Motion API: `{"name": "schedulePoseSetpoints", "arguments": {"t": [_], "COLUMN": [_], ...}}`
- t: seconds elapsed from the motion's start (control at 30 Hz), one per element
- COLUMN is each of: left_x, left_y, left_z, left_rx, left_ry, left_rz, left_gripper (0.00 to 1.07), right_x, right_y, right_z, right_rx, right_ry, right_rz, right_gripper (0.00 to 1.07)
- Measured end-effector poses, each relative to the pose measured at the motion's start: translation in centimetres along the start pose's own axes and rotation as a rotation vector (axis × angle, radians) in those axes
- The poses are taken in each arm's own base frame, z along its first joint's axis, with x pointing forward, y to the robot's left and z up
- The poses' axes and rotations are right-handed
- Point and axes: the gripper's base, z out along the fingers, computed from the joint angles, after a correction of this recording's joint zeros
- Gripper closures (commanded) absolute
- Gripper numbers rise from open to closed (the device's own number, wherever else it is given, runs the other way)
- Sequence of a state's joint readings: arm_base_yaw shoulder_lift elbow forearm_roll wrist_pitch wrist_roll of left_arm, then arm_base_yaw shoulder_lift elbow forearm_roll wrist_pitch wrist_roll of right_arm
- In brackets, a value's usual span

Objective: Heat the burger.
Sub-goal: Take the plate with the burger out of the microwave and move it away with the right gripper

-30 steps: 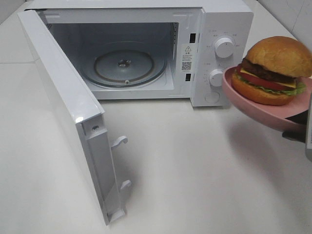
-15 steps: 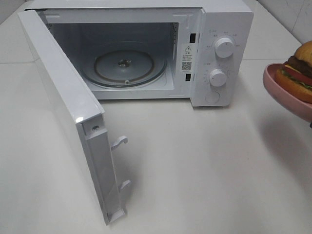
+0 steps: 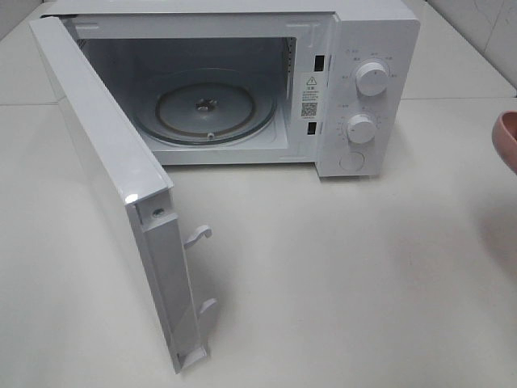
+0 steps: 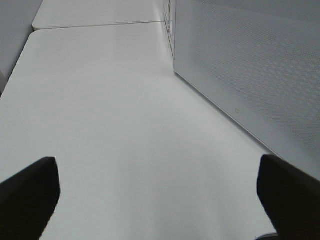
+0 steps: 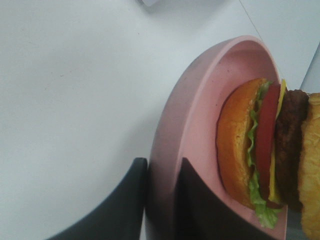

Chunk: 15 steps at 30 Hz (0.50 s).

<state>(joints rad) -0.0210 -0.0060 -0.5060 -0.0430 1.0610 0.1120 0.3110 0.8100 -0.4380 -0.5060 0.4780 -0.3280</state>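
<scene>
Rightward the pink plate [image 3: 507, 139] has slid; right tool [image 5: 160, 200] pinches its rim, burger [image 5: 265, 150] aboard; left tool [image 4: 160, 200] spread. Next: carry it into the open microwave [image 3: 242, 89].

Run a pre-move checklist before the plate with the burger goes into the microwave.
1. Microwave door swung fully open: ok.
2. Glass turntable bare and seated: ok.
3. Right hand pinching the pink plate by its rim: ok.
4. Burger resting on the plate: ok.
5. Left hand open, holding nothing, away from the door's opening: ok.
6. Plate level: cannot tell; only its edge shows in the high view.
</scene>
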Motion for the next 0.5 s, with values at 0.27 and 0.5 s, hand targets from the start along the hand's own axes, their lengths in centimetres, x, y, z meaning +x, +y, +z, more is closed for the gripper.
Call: {"name": "schedulePoseSetpoints", "arguments": {"t": [0.27, 0.5], "left_x": [0.0, 0.0], "left_y": [0.0, 0.0], "left_z": [0.0, 0.0], "left_rx": [0.0, 0.0], "left_ry": [0.0, 0.0], "left_rz": [0.0, 0.0], "left_gripper": [0.02, 0.02], "right_x": [0.6, 0.9], "right_y": [-0.7, -1.0], "right_z": [0.3, 1.2], "right_rx": [0.077, 0.107], "right_ry": [0.077, 0.154], "right_rz": [0.057, 0.12], "right_gripper": [1.0, 1.0]}}
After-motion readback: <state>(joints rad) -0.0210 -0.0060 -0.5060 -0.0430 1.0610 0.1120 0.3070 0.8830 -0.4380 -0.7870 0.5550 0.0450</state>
